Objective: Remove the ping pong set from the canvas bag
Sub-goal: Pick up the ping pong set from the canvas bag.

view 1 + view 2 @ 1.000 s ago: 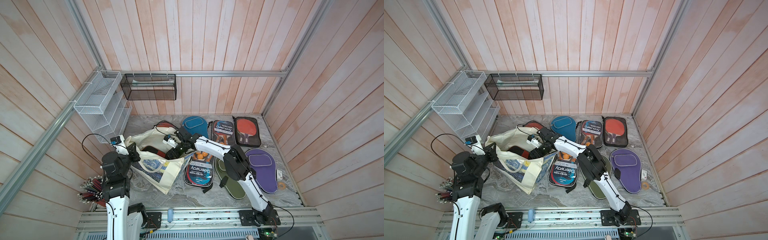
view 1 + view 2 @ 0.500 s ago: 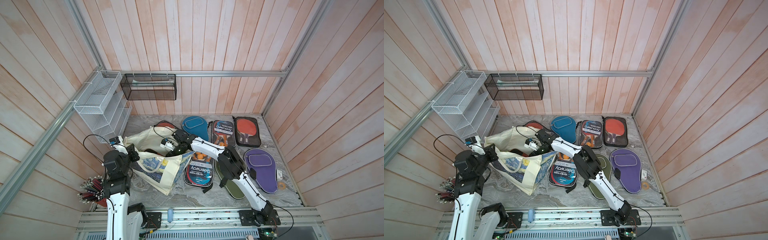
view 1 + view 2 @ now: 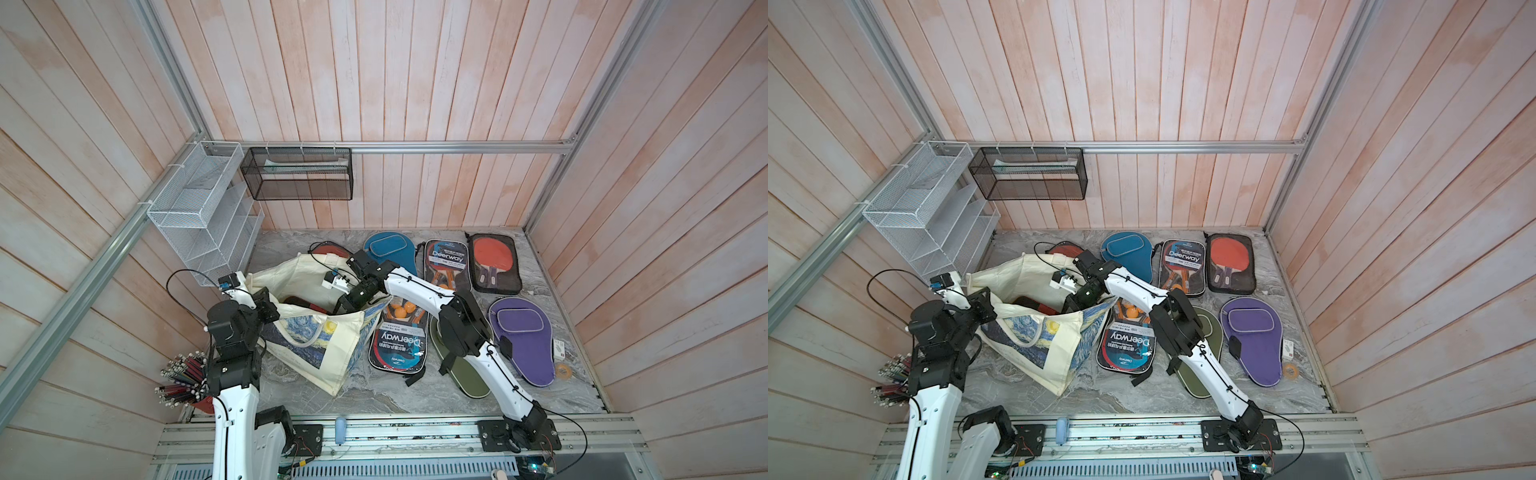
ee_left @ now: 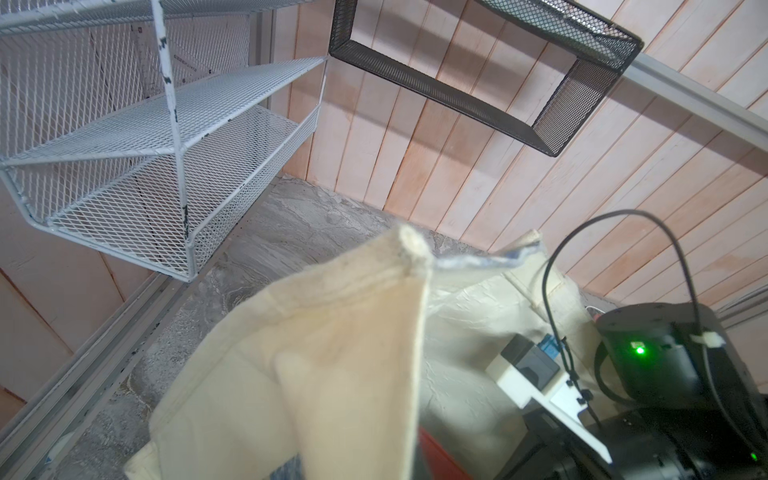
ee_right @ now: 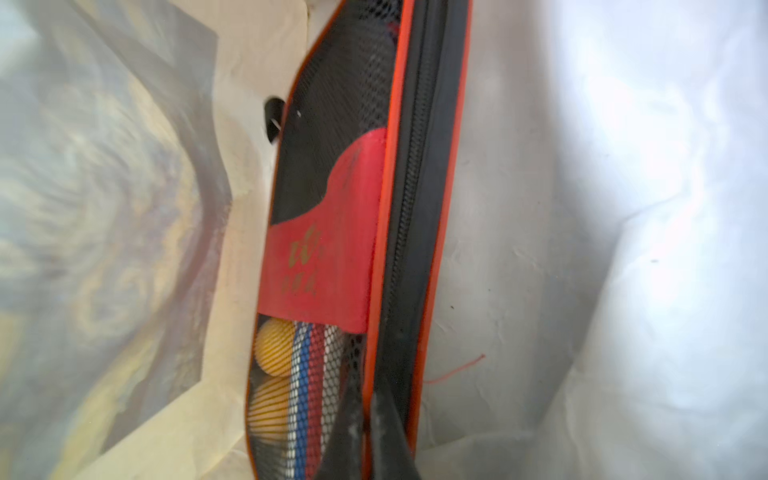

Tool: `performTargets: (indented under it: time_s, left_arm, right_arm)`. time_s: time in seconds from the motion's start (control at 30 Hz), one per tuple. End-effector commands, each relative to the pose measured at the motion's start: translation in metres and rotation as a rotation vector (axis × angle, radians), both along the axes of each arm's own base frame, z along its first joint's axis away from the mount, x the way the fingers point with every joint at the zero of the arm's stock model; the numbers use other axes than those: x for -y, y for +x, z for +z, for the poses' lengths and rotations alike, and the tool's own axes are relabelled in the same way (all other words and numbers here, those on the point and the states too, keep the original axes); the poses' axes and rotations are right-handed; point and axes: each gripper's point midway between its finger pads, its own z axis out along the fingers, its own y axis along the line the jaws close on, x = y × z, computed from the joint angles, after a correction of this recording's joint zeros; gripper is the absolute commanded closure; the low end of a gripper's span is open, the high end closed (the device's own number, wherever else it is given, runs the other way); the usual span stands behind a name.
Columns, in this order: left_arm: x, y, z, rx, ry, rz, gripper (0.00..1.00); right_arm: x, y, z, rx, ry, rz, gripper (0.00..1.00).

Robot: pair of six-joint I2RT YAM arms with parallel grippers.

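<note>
The bag (image 3: 316, 345) (image 3: 1034, 336) sits on the table (image 3: 374, 395) at lower left of centre in both top views, its mouth gaping upward and the printed side facing the bottom of the frame. The left arm stands nearly upright from the lower left corner. Its wrist bends toward the bag, and the left gripper (image 3: 270, 309) (image 3: 988, 309) is pinched tight on the bag's near rim; the left wrist view shows cream cloth (image 4: 332, 332) bunched right against the camera. The right arm climbs from its base at lower right, slants up and left to a raised elbow, then reaches on leftward with the wrist tipped down into the bag's mouth. The right gripper (image 3: 341, 306) (image 3: 1070, 306) (image 5: 365, 440) is inside the bag, clamped on the zipped, orange-piped edge of the set (image 3: 301, 302) (image 3: 1030, 303) (image 5: 353, 249). The set is a black mesh case standing on edge between the bag's walls, with a red printed band across it and yellow balls showing through.
</note>
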Motion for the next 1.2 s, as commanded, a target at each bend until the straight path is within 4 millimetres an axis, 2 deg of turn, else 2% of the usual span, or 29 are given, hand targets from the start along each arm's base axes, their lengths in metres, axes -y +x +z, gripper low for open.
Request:
performTargets:
  time_s: [0.0,0.07,0.2,0.3,0.4,0.57,0.8,1.17]
  left_arm:
    - [-0.003,0.002,0.028,0.105,0.035,0.014,1.00]
    - [-0.004,0.001,0.029,0.109,0.038,0.018,1.00]
    - [-0.004,0.000,0.030,0.110,0.038,0.021,1.00]
    - [-0.004,0.000,0.030,0.112,0.037,0.020,1.00]
    - [-0.003,0.001,0.030,0.114,0.030,0.016,1.00]
    - [-0.002,0.001,0.030,0.114,0.020,0.014,1.00]
    - [-0.001,0.001,0.025,0.113,0.010,0.012,1.00]
    - [-0.002,0.003,0.021,0.104,-0.001,0.014,1.00]
  right_arm:
    - [0.010,0.033,0.099,0.153,0.197,-0.024,1.00]
    - [0.017,0.049,0.136,0.232,0.269,-0.057,1.00]
    - [0.032,0.071,0.194,0.356,0.381,-0.112,1.00]
    - [0.040,0.079,0.225,0.415,0.444,-0.130,1.00]
    - [0.042,0.081,0.248,0.448,0.512,-0.127,1.00]
    - [0.042,0.082,0.272,0.488,0.578,-0.116,1.00]
    - [0.045,0.068,0.304,0.543,0.682,-0.057,1.00]
    - [0.054,0.055,0.337,0.596,0.747,-0.033,1.00]
